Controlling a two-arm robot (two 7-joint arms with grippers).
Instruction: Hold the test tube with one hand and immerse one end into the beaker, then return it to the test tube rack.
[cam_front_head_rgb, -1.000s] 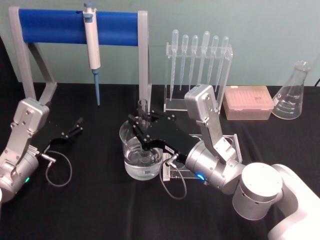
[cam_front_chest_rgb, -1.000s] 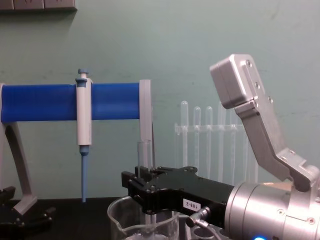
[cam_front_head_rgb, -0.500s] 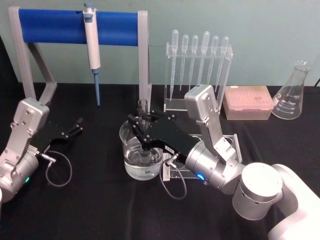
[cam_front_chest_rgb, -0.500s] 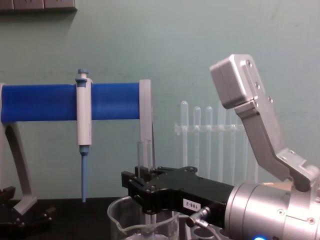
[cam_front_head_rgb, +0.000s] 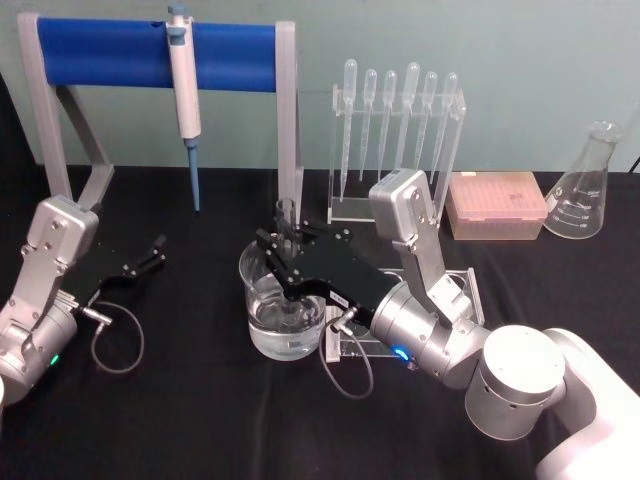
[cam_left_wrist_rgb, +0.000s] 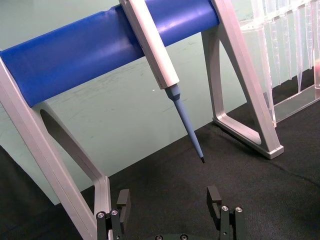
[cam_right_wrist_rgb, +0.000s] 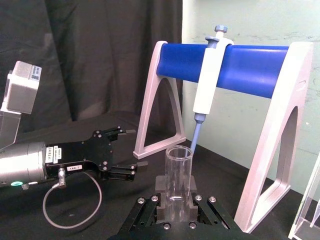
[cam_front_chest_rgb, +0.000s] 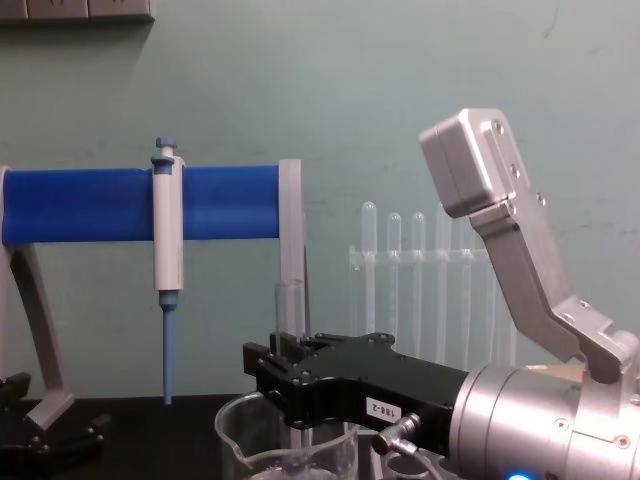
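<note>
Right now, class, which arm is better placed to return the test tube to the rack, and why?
Right. The right claw grips the test tube upright in the beaker; the left claw sits open, farther away.

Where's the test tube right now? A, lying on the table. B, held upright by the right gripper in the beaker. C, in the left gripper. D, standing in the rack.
B: the right gripper clamps the test tube upright, its lower end down inside the beaker; the left gripper is open and empty, off to the left.

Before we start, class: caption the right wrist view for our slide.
Right gripper clamps the test tube upright; blue pipette stand behind, open left gripper beyond.
</note>
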